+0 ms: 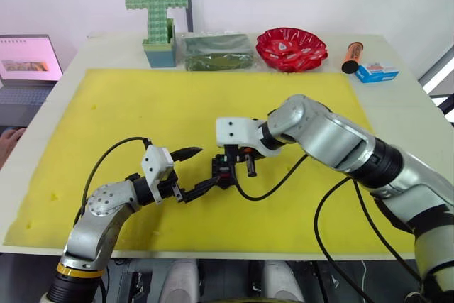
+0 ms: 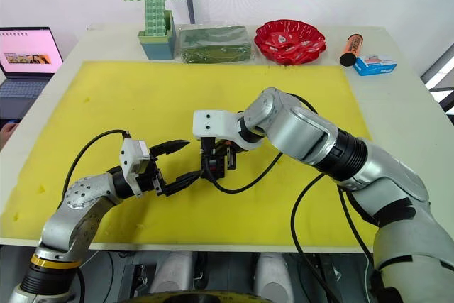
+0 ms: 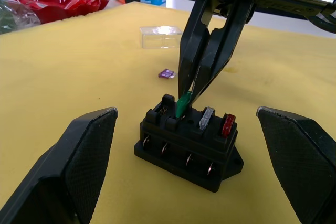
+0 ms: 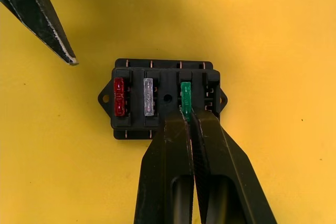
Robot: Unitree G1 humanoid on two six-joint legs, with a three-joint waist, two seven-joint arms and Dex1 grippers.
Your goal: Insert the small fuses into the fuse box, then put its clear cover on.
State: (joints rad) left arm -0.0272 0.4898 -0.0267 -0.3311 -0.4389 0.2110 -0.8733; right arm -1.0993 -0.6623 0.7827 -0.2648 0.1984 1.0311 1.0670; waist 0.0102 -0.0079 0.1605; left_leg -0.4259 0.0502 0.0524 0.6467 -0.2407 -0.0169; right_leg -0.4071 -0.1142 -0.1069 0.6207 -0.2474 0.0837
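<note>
Head views: a yellow foam mat (image 1: 213, 104) covered the white surface (image 1: 404, 104), with a laptop (image 1: 27, 62) off to the left, and a green block cross (image 1: 156, 12), a red bowl (image 1: 291, 48) and a blue carton (image 1: 376, 72) along the back; no readable writing.

Left wrist view: left gripper (image 3: 184, 166) fingers sat wide apart either side of the fuse box (image 3: 189, 148). The clear cover (image 3: 161, 36) and purplish fuse (image 3: 167, 74) lay on the mat behind.

Right wrist view: right gripper (image 4: 187, 116) fingers were pinched on the green fuse (image 4: 185, 100), sitting in its slot beside the grey fuse (image 4: 149, 97) and red fuse (image 4: 119, 97).

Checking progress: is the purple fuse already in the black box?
No, the purple fuse lies on the yellow mat, apart from the black box.
</note>
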